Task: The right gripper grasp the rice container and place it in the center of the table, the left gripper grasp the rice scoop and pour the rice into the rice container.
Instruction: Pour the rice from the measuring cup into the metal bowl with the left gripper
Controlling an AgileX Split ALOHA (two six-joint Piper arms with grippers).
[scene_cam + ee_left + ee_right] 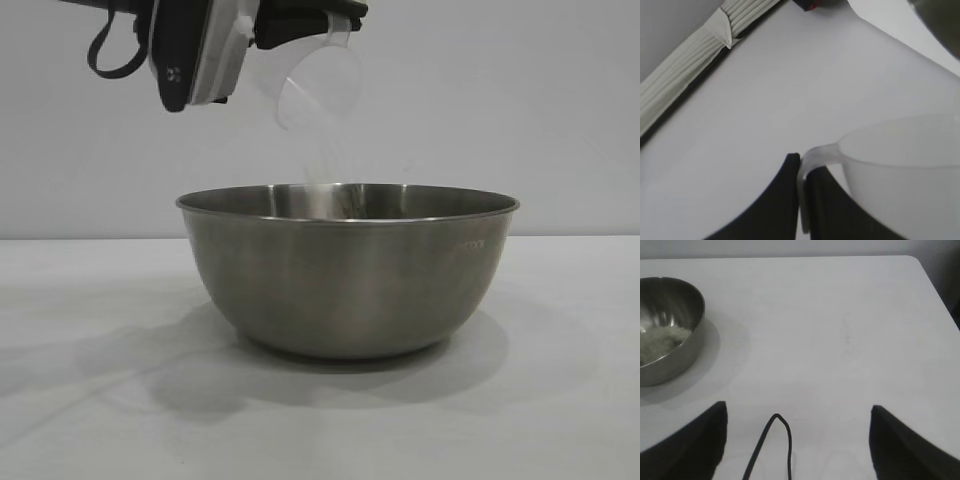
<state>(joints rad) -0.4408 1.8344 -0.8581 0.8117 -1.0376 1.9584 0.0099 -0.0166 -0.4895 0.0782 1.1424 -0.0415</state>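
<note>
The rice container (348, 270), a large steel bowl, stands on the white table (90, 400) in the middle of the exterior view. My left gripper (275, 30) is high above its left rim, shut on the loop handle of the rice scoop (320, 85), which is tipped mouth-down. A thin stream of rice (322, 170) falls from it into the bowl. In the left wrist view the fingers (790, 172) pinch the scoop's handle (812, 155). In the right wrist view the bowl (685, 335) holds a heap of rice (662, 342). My right gripper (797, 412) is open, empty, away from the bowl.
A thin black cable (772, 440) loops between the right gripper's fingers. The table's far corner (912, 260) shows in the right wrist view. A ribbed white strip (685, 75) runs along the table edge in the left wrist view.
</note>
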